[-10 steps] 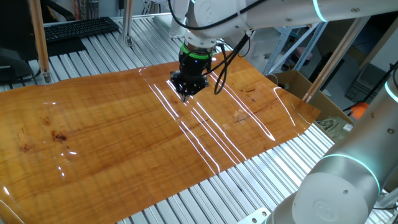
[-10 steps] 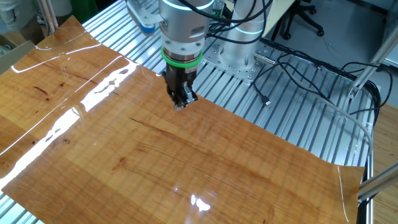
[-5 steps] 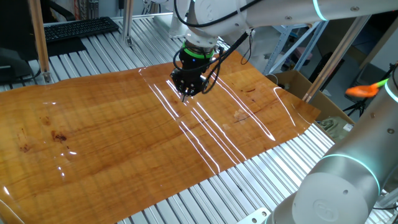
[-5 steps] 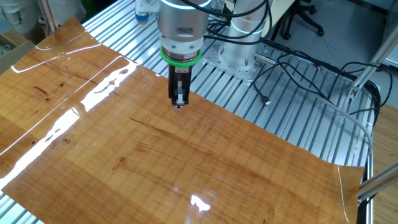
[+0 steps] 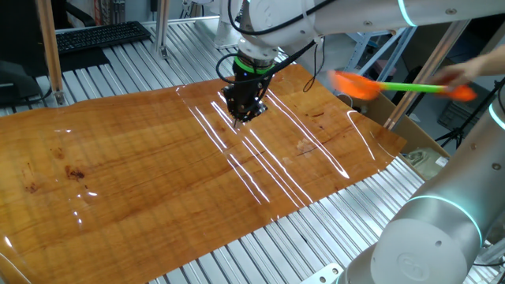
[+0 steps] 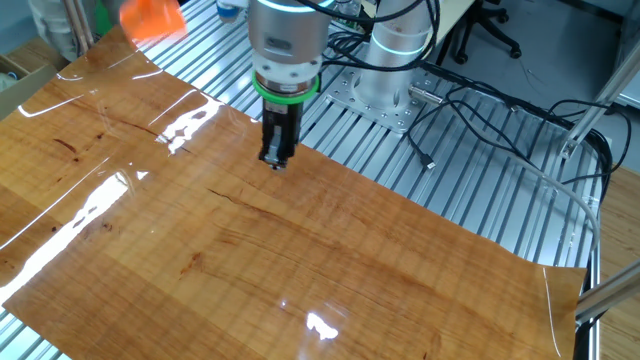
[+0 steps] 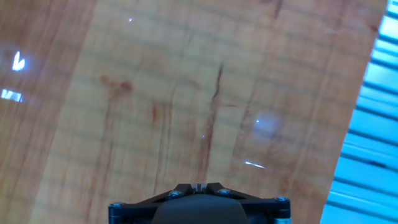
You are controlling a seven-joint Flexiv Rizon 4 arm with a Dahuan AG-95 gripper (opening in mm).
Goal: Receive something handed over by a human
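Observation:
The toy shovel [image 5: 398, 86] comes in from the right, held level above the table's right corner: orange blade [image 5: 354, 84] leading, thin green shaft, orange end piece in a blurred human hand [image 5: 467, 72] at the frame edge. The blade also shows in the other fixed view [image 6: 152, 17] at the top left. My gripper [image 5: 239, 117] hangs point-down high above the wooden tabletop [image 5: 158, 166], well left of the blade. Its fingers are pressed together with nothing between them. It also shows in the other fixed view [image 6: 274, 162]. The hand view shows only the fingertips [image 7: 198, 186] closed over bare wood.
A second robot arm [image 5: 442, 229] with a cyan ring fills the lower right. A cardboard box [image 5: 379, 106] sits off the table's right corner. A keyboard [image 5: 99, 35] lies at the back left. Cables [image 6: 480, 110] lie on the ribbed metal bench.
The shovel has swept in from the far right toward the table, blade first. My gripper has turned about its vertical axis and stays shut over the same spot.

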